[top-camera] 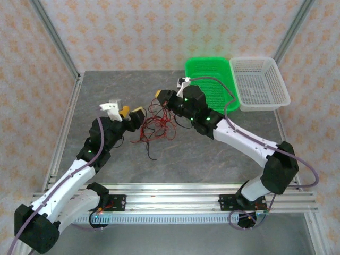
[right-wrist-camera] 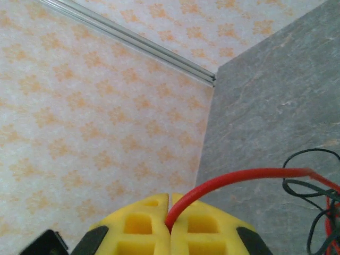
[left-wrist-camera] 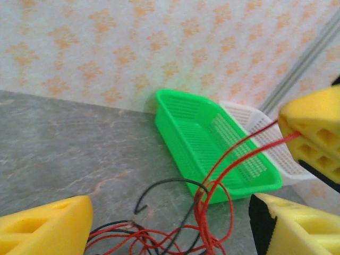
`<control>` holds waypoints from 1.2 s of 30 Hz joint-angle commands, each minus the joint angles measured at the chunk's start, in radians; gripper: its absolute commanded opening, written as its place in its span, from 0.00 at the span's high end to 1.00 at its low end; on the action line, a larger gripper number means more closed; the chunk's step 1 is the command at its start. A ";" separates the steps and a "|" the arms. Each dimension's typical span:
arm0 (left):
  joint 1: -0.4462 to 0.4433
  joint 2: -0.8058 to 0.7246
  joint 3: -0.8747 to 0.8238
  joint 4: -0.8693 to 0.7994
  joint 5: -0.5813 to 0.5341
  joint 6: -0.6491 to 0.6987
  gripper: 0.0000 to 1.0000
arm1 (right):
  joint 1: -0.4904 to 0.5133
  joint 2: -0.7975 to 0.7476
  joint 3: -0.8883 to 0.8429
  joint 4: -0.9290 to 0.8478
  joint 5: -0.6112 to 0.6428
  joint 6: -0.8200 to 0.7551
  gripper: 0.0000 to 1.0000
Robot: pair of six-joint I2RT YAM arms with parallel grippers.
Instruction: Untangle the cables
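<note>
Cables (top-camera: 157, 125), red and black, lie tangled on the table (top-camera: 106, 90) between the two grippers, near the green basket (top-camera: 207, 74). Right gripper (right-wrist-camera: 170, 217) is pinched closed on a red strand (right-wrist-camera: 239, 177) that rises off the heap. Left gripper (left-wrist-camera: 170, 234) gapes wide just beside the tangle; whether it touches any strand is unclear.

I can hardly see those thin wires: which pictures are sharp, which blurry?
Top external: even light, no glare, only soft shadows, but the cables look tiny. Left wrist: the green basket is fairly sharp, the yellow fingers of the left gripper blurred. Right wrist: the red cable pinched in the right gripper is crisp.
</note>
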 commanded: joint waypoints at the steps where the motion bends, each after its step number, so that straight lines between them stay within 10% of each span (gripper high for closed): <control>1: -0.075 0.040 -0.002 0.119 -0.037 0.083 0.20 | 0.012 -0.035 -0.026 0.085 0.020 0.087 1.00; 18: -0.140 0.493 0.069 0.520 -0.012 0.125 0.20 | 0.040 -0.079 0.003 0.105 0.021 0.186 1.00; 36: -0.140 0.767 -0.056 0.641 -0.276 0.036 0.31 | 0.041 -0.194 0.139 -0.032 0.091 0.090 1.00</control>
